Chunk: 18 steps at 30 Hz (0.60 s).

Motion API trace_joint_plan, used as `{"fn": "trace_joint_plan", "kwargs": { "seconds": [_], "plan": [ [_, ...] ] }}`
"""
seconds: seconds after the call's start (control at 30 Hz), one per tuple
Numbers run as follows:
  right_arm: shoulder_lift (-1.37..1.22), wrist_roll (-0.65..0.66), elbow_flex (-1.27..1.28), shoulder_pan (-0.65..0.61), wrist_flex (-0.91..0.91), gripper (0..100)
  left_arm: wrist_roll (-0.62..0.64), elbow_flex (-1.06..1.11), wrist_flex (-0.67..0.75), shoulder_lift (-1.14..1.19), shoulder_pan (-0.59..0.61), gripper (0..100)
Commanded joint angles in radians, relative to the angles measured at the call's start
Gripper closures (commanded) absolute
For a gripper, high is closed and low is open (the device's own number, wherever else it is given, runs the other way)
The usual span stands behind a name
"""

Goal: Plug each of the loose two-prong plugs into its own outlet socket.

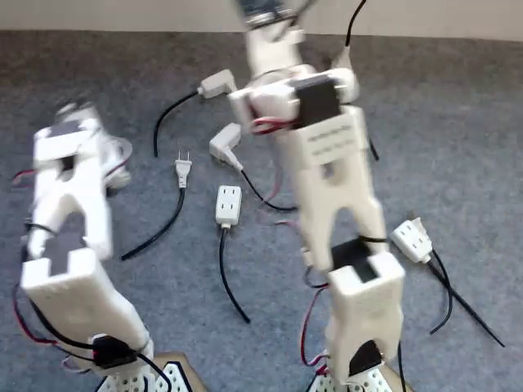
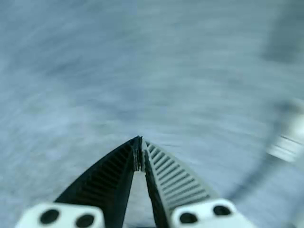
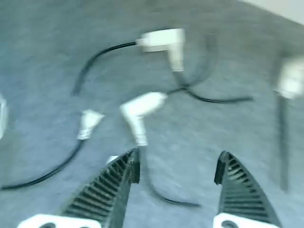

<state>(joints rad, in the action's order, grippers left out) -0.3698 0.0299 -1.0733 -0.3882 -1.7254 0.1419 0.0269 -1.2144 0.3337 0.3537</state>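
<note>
- High view: three loose plugs lie on the grey bench point(image 1: 98, 65), in the space between the two arms. They are a small two-prong plug point(image 1: 182, 169), a near angled plug point(image 1: 226, 143) and a far angled plug point(image 1: 216, 82). The middle socket point(image 1: 228, 204) lies just beside the small plug, with nothing plugged into it. An outer socket point(image 1: 411, 237) sits on the other side of the right arm point(image 1: 327, 155). The angled plugs are closer to the right arm than to the left arm point(image 1: 69, 204).
- Left wrist view: the left claw point(image 2: 141, 142) is closed with its tips touching. It is empty and sits over bare bench.
- Right wrist view: the right claw point(image 3: 179, 154) is spread wide and empty, above the bench. The near angled plug lies just ahead of it, nearer one finger. Its long axis slants across the opening and its cord trails back between the fingers. The claw will likely need to sidestep and turn before it can grip this plug.
</note>
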Motion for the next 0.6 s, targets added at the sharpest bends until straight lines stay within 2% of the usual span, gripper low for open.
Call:
{"fn": "trace_joint_plan", "kwargs": {
  "seconds": [0.0, 0.13, 0.27, 0.57],
  "plan": [
    [0.090, 0.012, 0.071, 0.163, -0.041, 74.5, -0.057, -0.030, -0.006, -0.223, -0.170, 99],
    [0.094, 0.012, 0.127, 0.278, -0.031, 74.5, -0.057, -0.030, -0.005, -0.289, -0.274, 99],
    [0.091, 0.011, 0.134, 0.332, 0.022, 74.5, -0.058, -0.033, 0.025, -0.234, -0.306, 99],
    [0.091, 0.014, 0.134, 0.341, 0.059, 74.5, -0.063, -0.042, 0.190, -0.024, -0.329, 99]
  ]
}}
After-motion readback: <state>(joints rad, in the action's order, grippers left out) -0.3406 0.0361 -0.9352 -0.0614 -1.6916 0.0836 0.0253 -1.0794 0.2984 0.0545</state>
